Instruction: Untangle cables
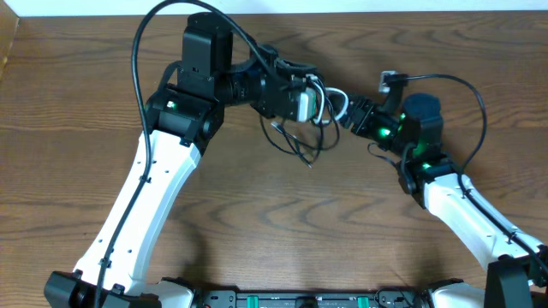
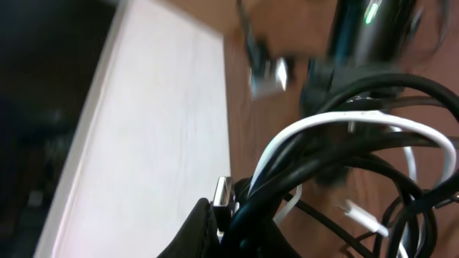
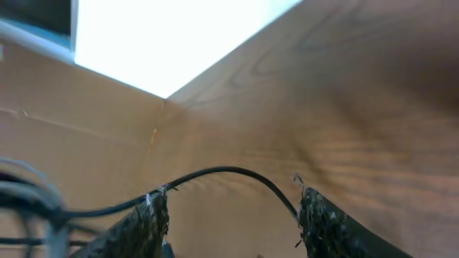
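Several thin glossy black cables (image 1: 295, 141), one white wire loop (image 2: 358, 120), bunched over grainy wood table (image 1: 282, 231). Left gripper (image 1: 315, 104) pinched shut, seemingly on bundle. Right gripper (image 3: 229, 204) spread, black strand arching across tips.

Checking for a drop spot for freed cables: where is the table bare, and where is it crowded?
Bare wood lies between the left arm and right arm, in front of the cables, and along the left edge of the table. Crowded upper centre, where both arms meet.
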Tool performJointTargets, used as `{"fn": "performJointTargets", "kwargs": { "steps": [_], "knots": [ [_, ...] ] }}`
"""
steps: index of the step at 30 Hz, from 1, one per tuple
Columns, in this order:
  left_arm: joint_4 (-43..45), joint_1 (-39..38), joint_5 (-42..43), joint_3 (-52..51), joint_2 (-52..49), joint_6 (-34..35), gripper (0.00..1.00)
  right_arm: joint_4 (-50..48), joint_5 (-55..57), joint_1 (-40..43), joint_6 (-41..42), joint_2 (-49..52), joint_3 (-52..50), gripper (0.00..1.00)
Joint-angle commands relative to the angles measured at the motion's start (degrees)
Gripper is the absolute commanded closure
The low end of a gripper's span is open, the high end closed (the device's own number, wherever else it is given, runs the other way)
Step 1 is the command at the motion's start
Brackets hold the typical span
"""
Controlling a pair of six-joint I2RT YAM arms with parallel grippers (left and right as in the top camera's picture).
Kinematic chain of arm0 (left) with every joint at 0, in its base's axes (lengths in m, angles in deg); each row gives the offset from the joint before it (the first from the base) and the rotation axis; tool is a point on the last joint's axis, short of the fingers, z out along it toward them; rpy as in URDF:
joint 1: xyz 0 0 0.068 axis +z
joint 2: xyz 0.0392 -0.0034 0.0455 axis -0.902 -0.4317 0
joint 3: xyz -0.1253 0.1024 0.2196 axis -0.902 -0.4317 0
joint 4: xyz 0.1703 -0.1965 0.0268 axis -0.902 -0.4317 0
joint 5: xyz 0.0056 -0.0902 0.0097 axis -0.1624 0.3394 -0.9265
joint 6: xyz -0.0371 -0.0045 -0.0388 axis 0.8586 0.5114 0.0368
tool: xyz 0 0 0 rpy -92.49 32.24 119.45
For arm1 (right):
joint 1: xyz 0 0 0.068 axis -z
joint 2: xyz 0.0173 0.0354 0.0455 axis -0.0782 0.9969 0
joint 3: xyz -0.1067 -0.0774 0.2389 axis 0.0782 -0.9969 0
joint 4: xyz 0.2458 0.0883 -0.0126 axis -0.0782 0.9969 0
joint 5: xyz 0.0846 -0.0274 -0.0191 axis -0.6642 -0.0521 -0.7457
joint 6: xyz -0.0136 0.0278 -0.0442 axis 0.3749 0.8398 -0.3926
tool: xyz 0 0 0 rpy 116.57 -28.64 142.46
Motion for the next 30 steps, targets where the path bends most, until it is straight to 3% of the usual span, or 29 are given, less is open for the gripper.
{"fn": "performJointTargets", "kwargs": {
  "steps": [1,8,19,23,30],
  "knots": [
    [0.3,0.0,-14.2,1.4,1.0,5.5,0.92,-1.3,-1.7,0.9,0.2,0.2,-0.2,0.41],
    [-0.9,0.0,-23.9,1.4,1.0,9.7,0.93,-7.7,-3.2,0.9,0.2,0.2,-0.2,0.34],
    [-1.9,0.0,-25.8,1.4,0.9,9.7,0.93,-20.9,-18.1,0.9,-8.6,0.2,-0.2,0.32],
    [-2.1,0.0,-23.6,1.4,0.9,9.7,0.92,-21.9,-22.9,0.4,-12.7,0.2,-0.2,0.3],
    [-2.4,-0.1,-11.8,1.4,0.6,9.7,0.92,-22.1,-23.5,-2.5,-19.3,0.2,-0.2,0.23]
  ]
}}
